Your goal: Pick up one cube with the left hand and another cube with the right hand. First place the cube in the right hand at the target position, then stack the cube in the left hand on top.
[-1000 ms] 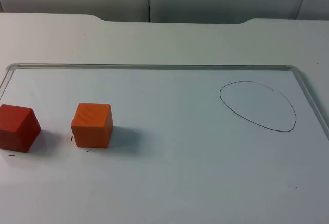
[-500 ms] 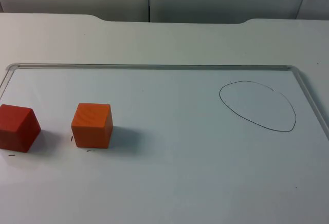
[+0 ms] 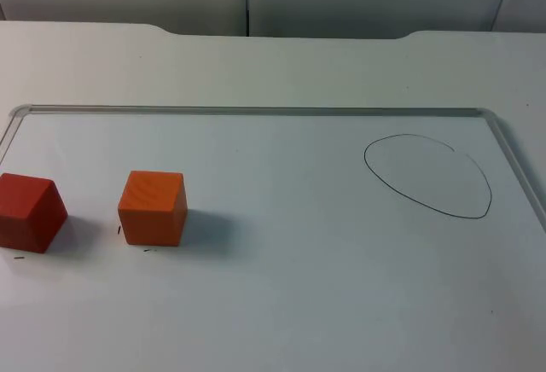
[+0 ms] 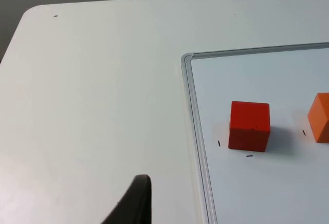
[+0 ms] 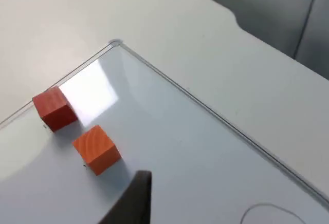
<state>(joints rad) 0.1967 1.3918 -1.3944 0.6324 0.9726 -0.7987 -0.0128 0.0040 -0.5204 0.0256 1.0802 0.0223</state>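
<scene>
The white tabletop carries a framed whiteboard; on it stand a red cube and, nearby, an orange cube, apart.

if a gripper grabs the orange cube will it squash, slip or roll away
The orange cube looks like solid wood, with grain on its top face, so it is probably stiff and fairly light. Its flat parallel sides should give the jaws a firm hold. Resting flat on the smooth whiteboard, it would likely slide rather than roll if nudged.
</scene>
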